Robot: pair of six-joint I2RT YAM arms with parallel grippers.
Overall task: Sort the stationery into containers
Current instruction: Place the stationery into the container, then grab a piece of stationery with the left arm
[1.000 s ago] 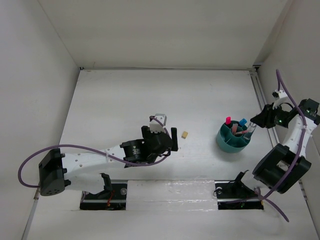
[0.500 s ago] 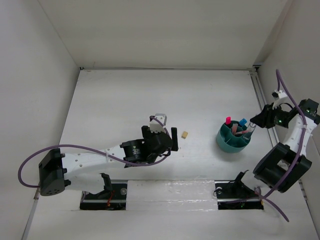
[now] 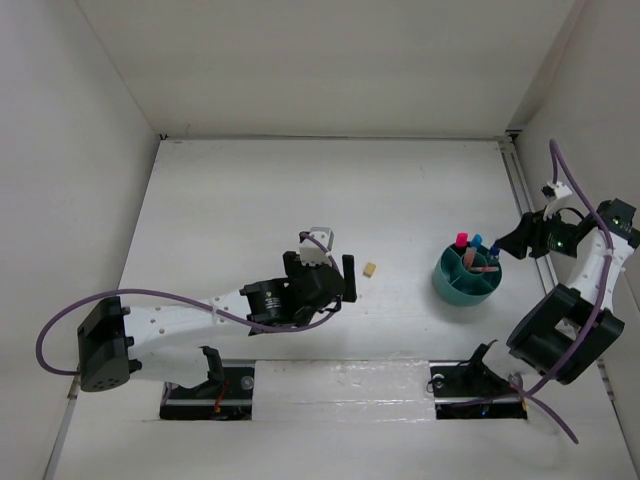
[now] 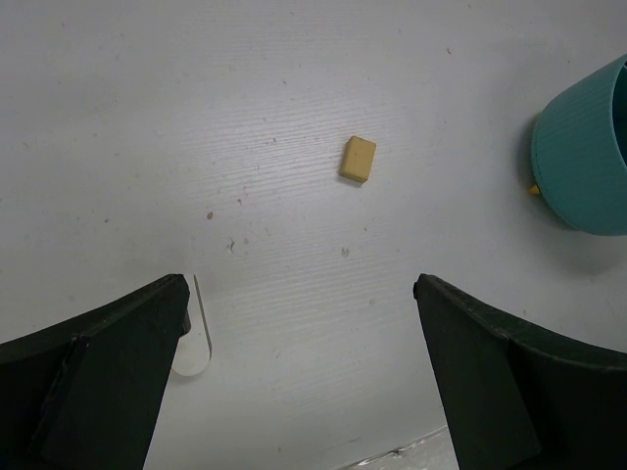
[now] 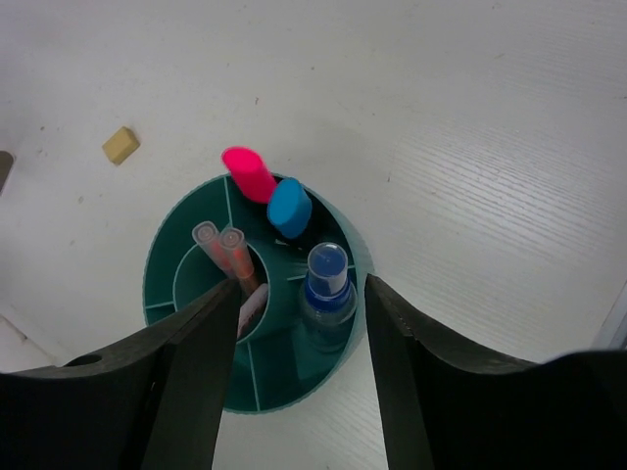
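Observation:
The teal organiser cup (image 3: pixel 455 289) stands right of centre, also in the right wrist view (image 5: pixel 167 264) and at the left wrist view's edge (image 4: pixel 588 157). Inside it are a pink-capped highlighter (image 5: pixel 249 173), a blue-capped highlighter (image 5: pixel 289 208), three pink-orange pens (image 5: pixel 225 250) and the clear blue-capped bottle (image 5: pixel 326 284). My right gripper (image 5: pixel 301 284) hovers over the cup, open, its fingers either side of the bottle and apart from it; from above it sits at the cup's right rim (image 3: pixel 508 245). The tan eraser (image 3: pixel 370 269) lies alone on the table (image 4: pixel 358 159). My left gripper (image 3: pixel 322 278) is open and empty, just left of it (image 4: pixel 299 294).
White walls enclose the table on three sides. A rail (image 3: pixel 520 190) runs along the right edge beside the right arm. A small slit with a round mark (image 4: pixel 196 338) shows in the table surface by the left finger.
The right gripper's jaws have spread and let go of the bottle, which now stands in the cup. The left arm has not moved.

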